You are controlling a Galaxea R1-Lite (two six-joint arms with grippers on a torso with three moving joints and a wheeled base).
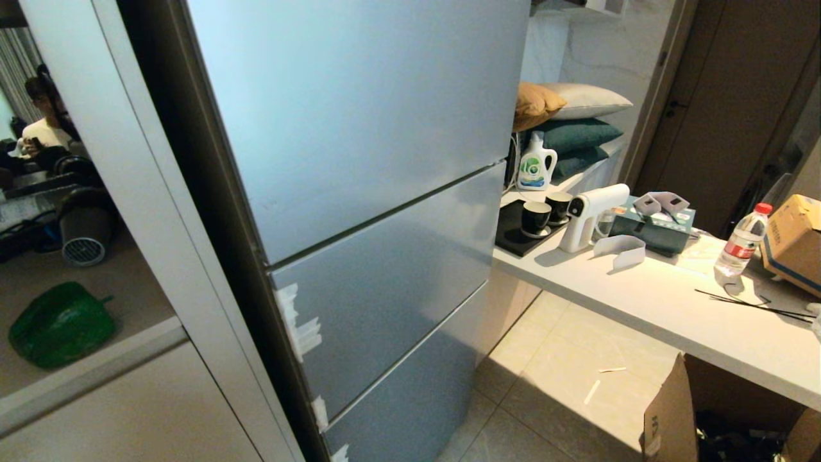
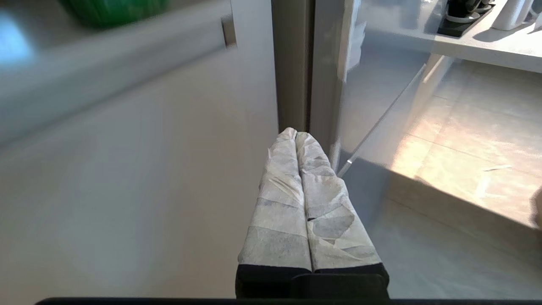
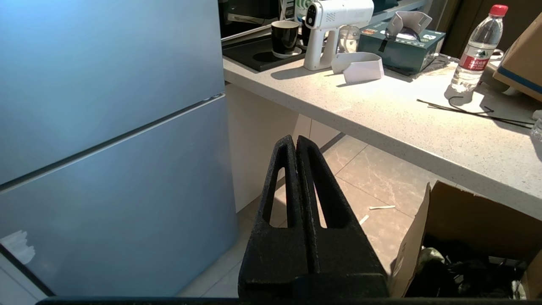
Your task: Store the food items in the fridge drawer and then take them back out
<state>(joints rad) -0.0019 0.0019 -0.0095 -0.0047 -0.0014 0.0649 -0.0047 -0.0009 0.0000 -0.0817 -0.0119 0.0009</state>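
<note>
Pepper (image 1: 61, 324) on counter (image 1: 38, 282) left of fridge. Left gripper (image 2: 295, 134): wrapped fingers (image 2: 279, 186) pressed together, empty, before the cabinet beside the fridge edge. Drawer (image 1: 391, 282) shut, tape (image 1: 296, 324) on its left edge. Right gripper (image 3: 295, 142): black jaws closed, empty, above floor (image 3: 381, 173) beside worktop (image 3: 381, 110).

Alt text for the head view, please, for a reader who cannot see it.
A blue-grey fridge fills the frame, its middle fridge drawer shut, white tape scraps on its edge. A green bell pepper lies on a ledge to its left; a cluttered white counter stands to its right.
</note>
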